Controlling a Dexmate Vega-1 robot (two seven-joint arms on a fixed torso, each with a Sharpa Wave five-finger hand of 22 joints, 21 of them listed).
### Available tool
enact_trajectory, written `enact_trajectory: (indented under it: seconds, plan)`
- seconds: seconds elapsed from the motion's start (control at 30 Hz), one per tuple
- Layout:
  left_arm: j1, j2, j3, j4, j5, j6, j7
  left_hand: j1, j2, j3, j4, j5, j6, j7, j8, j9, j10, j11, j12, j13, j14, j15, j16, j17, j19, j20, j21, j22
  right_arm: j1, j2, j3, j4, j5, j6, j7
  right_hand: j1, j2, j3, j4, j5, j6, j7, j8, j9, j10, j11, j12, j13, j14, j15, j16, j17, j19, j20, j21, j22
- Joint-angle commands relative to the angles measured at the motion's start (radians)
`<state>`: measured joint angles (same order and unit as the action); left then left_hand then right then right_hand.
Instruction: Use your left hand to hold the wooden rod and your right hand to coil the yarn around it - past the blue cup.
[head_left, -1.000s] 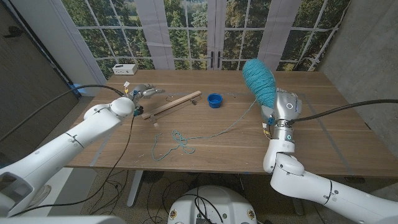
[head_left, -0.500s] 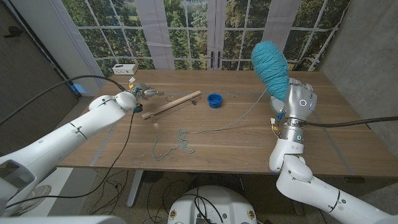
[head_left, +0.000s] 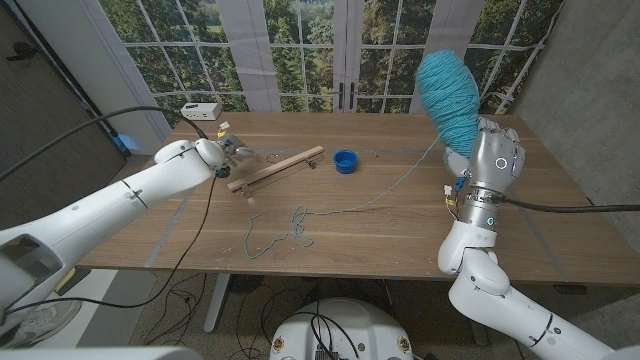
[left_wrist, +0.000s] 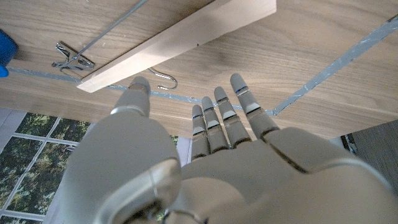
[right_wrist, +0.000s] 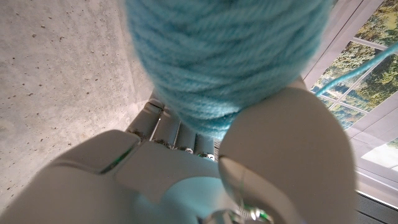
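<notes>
A flat wooden rod (head_left: 276, 168) lies slantwise on the table left of the small blue cup (head_left: 345, 160). My left hand (head_left: 232, 151) hovers by the rod's left end with its fingers (left_wrist: 219, 118) spread and nothing in them; the rod (left_wrist: 180, 42) shows just beyond the fingertips. High over the table's right side, my right hand (head_left: 492, 156) grips a teal skein of yarn (head_left: 450, 97), which also shows close up as a yarn ball (right_wrist: 224, 56). A strand (head_left: 385, 192) runs down from it to a loose tangle (head_left: 295, 226) near the table's front.
A white box (head_left: 201, 111) sits at the table's far left corner. A metal clip (left_wrist: 72, 58) and a small hook (left_wrist: 164, 78) lie beside the rod. Taped lines cross the tabletop (head_left: 340, 245). Windows stand behind the table.
My right hand has lifted the skein higher and further right, the strand still slack. My left hand has shifted slightly right toward the rod's left end.
</notes>
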<state>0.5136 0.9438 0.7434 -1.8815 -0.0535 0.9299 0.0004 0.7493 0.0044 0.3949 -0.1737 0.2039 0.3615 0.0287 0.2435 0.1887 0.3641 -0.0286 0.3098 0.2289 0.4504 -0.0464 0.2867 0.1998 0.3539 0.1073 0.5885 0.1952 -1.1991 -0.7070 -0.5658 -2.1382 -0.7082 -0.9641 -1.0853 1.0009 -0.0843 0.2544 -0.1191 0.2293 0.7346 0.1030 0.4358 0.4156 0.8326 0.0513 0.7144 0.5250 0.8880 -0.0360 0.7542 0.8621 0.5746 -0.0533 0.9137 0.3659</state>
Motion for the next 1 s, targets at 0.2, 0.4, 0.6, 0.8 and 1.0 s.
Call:
enact_trajectory:
  seconds: [0.2, 0.4, 0.6, 0.8, 1.0]
  plan:
    - [-0.111, -0.005, 0.145, 0.015, 0.09, 0.151, -0.141, 0.038, 0.015, 0.003, 0.004, 0.01, 0.03, -0.003, 0.005, 0.005, 0.013, -0.007, -0.004, 0.005, -0.001, -0.012, 0.004, 0.006, 0.009, 0.019, 0.009, 0.001, -0.054, 0.06, 0.084, 0.022, -0.057, 0.085, 0.021, 0.259, 0.245, 0.008, 0.013, 0.008, 0.142, -0.137, -0.007, 0.005, 0.085, -0.082, 0.001, 0.028, 0.093, -0.188, -0.006, 0.012, -0.008, -0.094, 0.015, -0.002]
    - [-0.157, -0.016, 0.214, 0.022, 0.134, 0.191, -0.176, 0.046, 0.017, -0.003, 0.008, 0.006, 0.043, -0.009, 0.007, 0.006, 0.027, -0.014, -0.001, 0.007, 0.007, -0.018, 0.009, 0.007, 0.008, 0.016, 0.008, 0.0, -0.065, 0.077, 0.097, 0.023, -0.067, 0.094, 0.025, 0.26, 0.245, 0.007, 0.014, 0.008, 0.146, -0.139, -0.01, 0.006, 0.087, -0.079, 0.001, 0.028, 0.095, -0.187, -0.012, 0.019, -0.011, -0.094, 0.025, -0.006]
    - [-0.198, -0.023, 0.274, 0.036, 0.169, 0.206, -0.214, 0.047, 0.013, -0.012, 0.012, 0.003, 0.055, -0.012, 0.008, 0.006, 0.03, -0.015, -0.001, 0.008, 0.011, -0.021, 0.011, 0.008, 0.007, 0.013, 0.007, -0.001, -0.079, 0.091, 0.11, 0.022, -0.076, 0.104, 0.022, 0.26, 0.245, 0.005, 0.015, 0.007, 0.147, -0.139, -0.015, 0.006, 0.087, -0.083, 0.001, 0.03, 0.098, -0.187, -0.017, 0.026, -0.014, -0.094, 0.034, -0.011]
    - [-0.273, -0.045, 0.401, 0.049, 0.265, 0.278, -0.248, 0.049, 0.015, -0.016, 0.015, 0.002, 0.066, -0.011, 0.01, 0.007, 0.042, -0.016, 0.002, 0.009, 0.019, -0.027, 0.015, 0.01, 0.011, 0.008, 0.008, -0.001, -0.091, 0.106, 0.122, 0.02, -0.078, 0.116, 0.021, 0.261, 0.244, 0.004, 0.016, 0.007, 0.148, -0.137, -0.018, 0.007, 0.087, -0.08, -0.001, 0.028, 0.099, -0.187, -0.021, 0.031, -0.017, -0.094, 0.041, -0.015]
    - [-0.331, -0.063, 0.496, 0.07, 0.319, 0.31, -0.285, 0.055, 0.015, -0.019, 0.015, 0.002, 0.07, -0.019, 0.01, 0.007, 0.039, -0.016, 0.0, 0.01, 0.014, -0.029, 0.014, 0.01, 0.009, 0.008, 0.007, -0.001, -0.103, 0.119, 0.134, 0.019, -0.078, 0.129, 0.012, 0.26, 0.245, 0.003, 0.017, 0.006, 0.15, -0.137, -0.022, 0.007, 0.088, -0.082, -0.001, 0.03, 0.101, -0.186, -0.027, 0.038, -0.021, -0.094, 0.051, -0.02]
